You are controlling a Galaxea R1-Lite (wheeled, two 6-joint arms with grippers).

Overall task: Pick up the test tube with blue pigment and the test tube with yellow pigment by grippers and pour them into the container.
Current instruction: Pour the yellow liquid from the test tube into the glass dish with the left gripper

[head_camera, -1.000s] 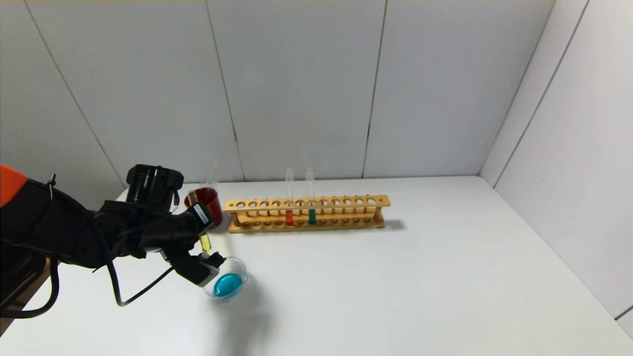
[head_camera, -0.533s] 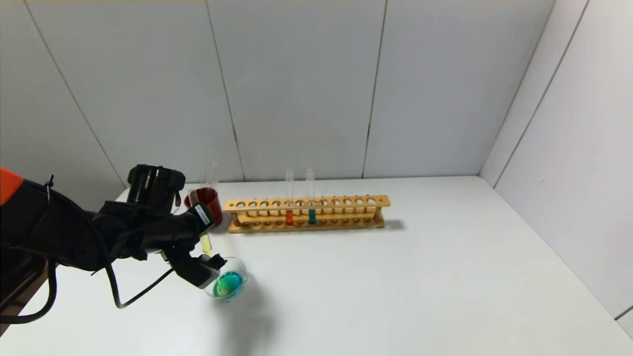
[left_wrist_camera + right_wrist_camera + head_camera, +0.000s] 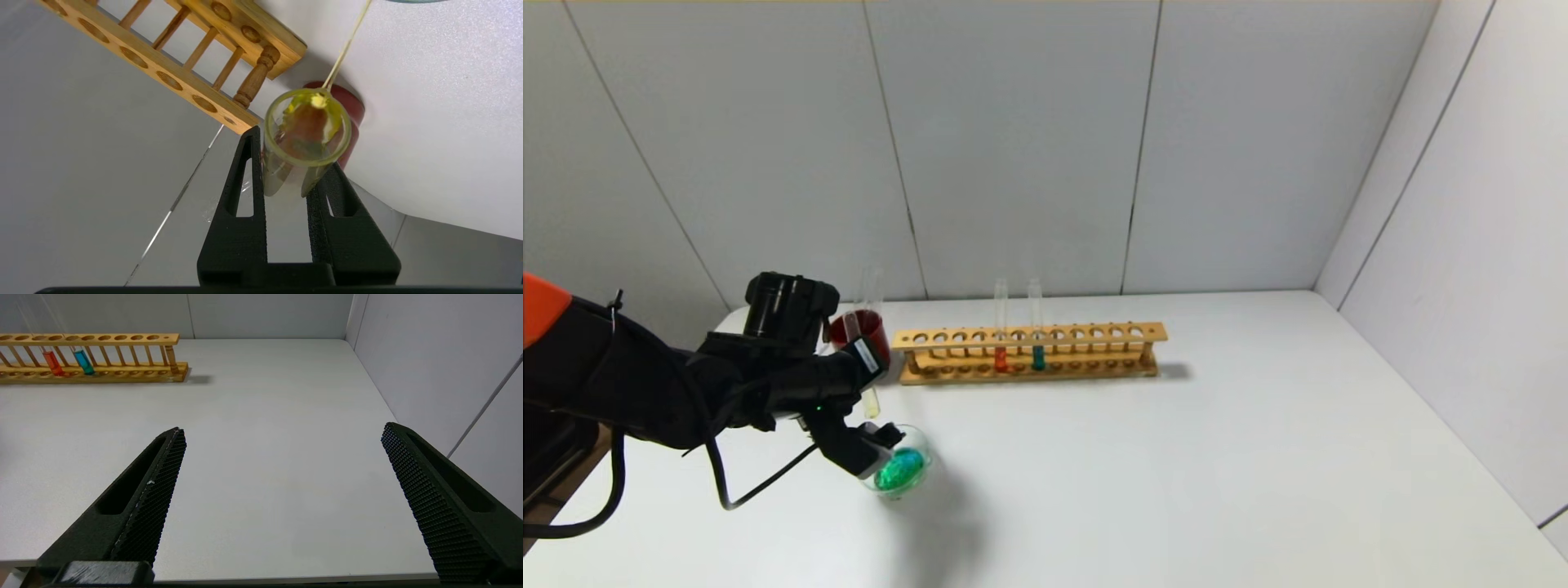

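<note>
While the left gripper [image 3: 870, 408] pinches the yellow tube [image 3: 872, 402] tipped over the glass dish [image 3: 900, 470], the head view shows green liquid in the dish, so I judge the blue is already in and the yellow mostly poured. An orange and a darker teal tube stand in the wooden rack [image 3: 1029, 353] behind, beside a red cup [image 3: 859, 330]. From the left wrist, the tube's mouth [image 3: 307, 126] shows yellow film and a thin stream running off. From the right wrist, the right gripper [image 3: 282, 490] hangs spread over bare table [image 3: 265, 437].
</note>
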